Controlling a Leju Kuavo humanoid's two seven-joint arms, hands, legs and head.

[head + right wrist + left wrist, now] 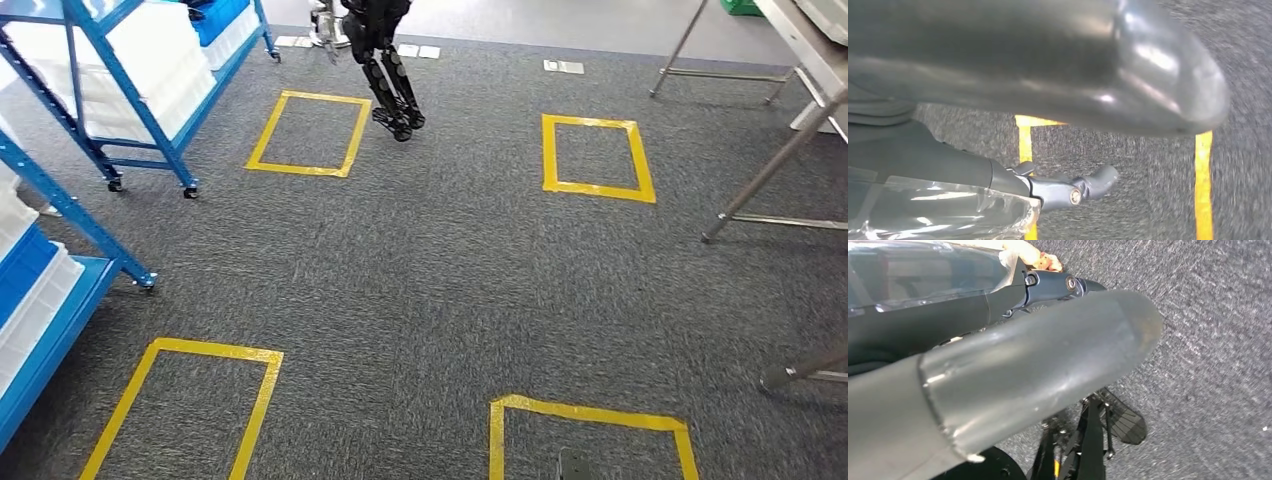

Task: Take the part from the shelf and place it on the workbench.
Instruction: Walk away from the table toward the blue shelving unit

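Observation:
In the head view a blue wheeled shelf (95,150) with white bins (150,60) stands at the far left, and a second blue shelf (60,300) is close on my left. The workbench (812,45) shows its edge and metal legs on the right. In the left wrist view my left hand (1013,365) hangs over grey carpet, its thick grey thumb apart from its dark fingers (1068,285), gripping nothing. A small pale orange thing (1040,257) beyond those fingers is too unclear to name. My right hand (1048,75) also hangs empty, its fingers (1093,182) spread away from the thumb.
Several yellow tape rectangles (598,158) mark the grey carpet. Another robot's dark legs (392,85) stand at the far middle beside one rectangle (308,133). Workbench legs (770,170) and a foot (790,375) jut in from the right.

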